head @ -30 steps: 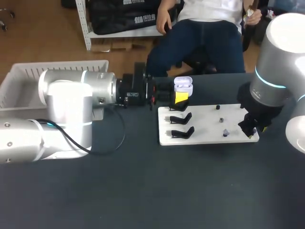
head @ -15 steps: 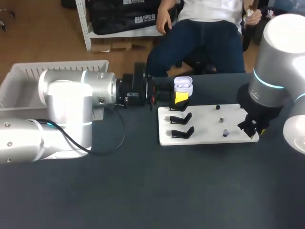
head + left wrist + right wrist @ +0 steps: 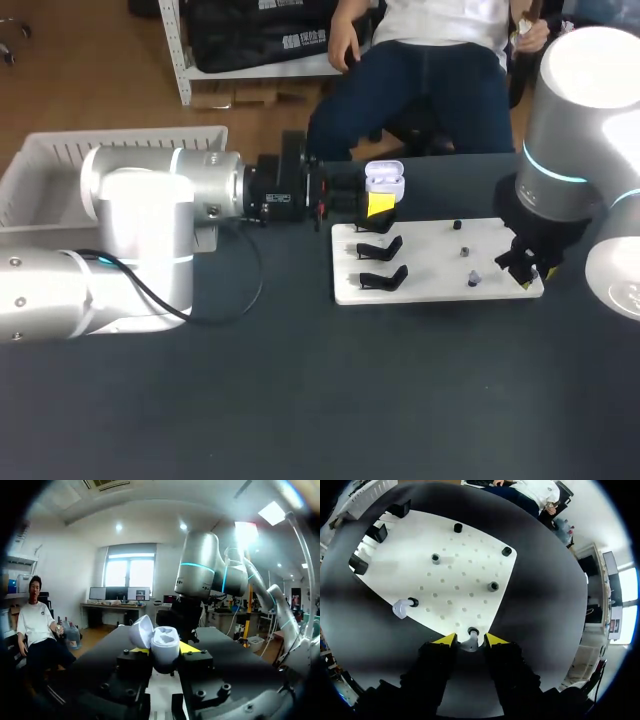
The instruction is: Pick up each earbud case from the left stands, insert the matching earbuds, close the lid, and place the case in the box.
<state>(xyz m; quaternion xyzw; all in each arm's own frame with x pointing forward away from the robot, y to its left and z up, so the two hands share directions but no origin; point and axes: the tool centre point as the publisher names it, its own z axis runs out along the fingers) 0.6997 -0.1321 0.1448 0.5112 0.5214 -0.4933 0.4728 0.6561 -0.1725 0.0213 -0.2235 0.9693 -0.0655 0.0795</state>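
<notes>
At the far left the box (image 3: 40, 160) waits on the worktop (image 3: 300, 400), well apart from everything else. Our left claw (image 3: 375, 200) is clamped on the case (image 3: 385, 180), holding it lid-open just above the back corner of the board (image 3: 440, 290), with the three bare stands (image 3: 380, 262) below it. Further right, one earbud (image 3: 473, 279) sits on its peg, and at the board's near right corner our right claw (image 3: 470, 640) hangs with its fingers apart, straddling a second earbud (image 3: 470, 644) without both tips touching it yet. We judge the risk to lie in this pinch: the bud is small and smooth, so closing off-centre could flick it off its peg or grip it skewed, and a skewed bud would then jam at the case's socket. Any slip of the case in our left claw would spoil the alignment too. Against a second ago, our right arm has eased a little inward while its claw stays over the same corner; our left arm and the case have not moved.
</notes>
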